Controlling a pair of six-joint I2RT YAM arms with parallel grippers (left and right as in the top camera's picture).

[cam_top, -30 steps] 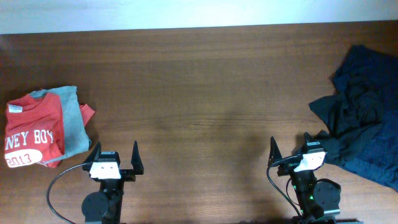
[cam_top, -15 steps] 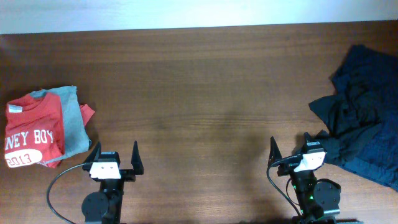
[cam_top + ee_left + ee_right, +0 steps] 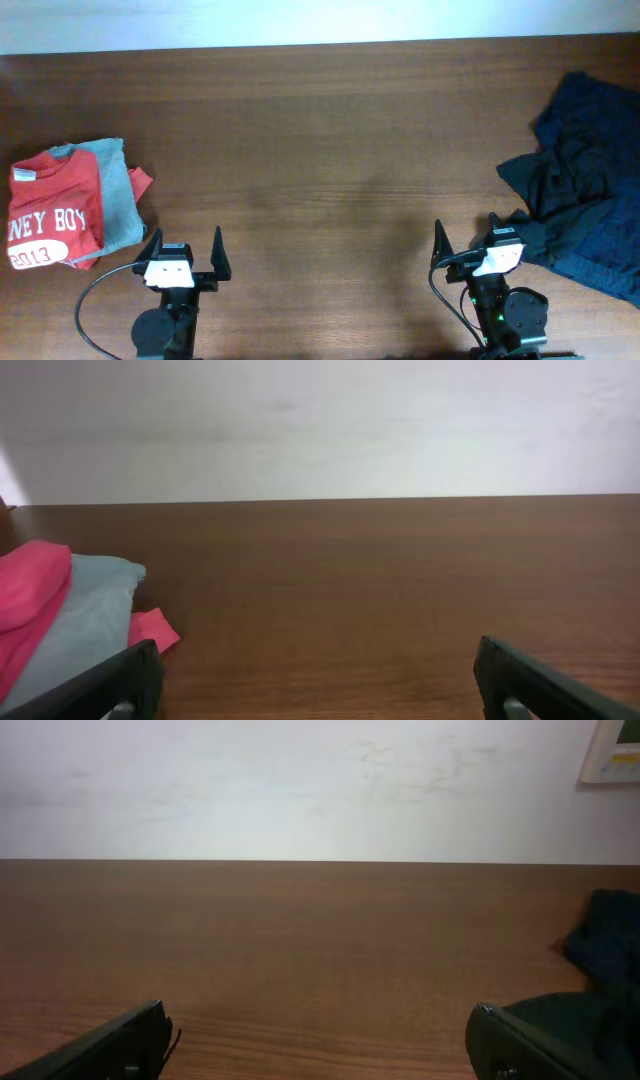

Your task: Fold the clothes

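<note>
Both claws hover above the near edge of the tabletop (image 3: 320, 130), spread wide and empty. The left claw (image 3: 185, 246) is beside the folded red and grey stack (image 3: 60, 215), and the right claw (image 3: 467, 240) is by the crumpled dark heap (image 3: 580, 190) at the right. Its outer finger is well above the cloth. Reaching in blind, it could snag several layers and drag the whole pile.
</note>
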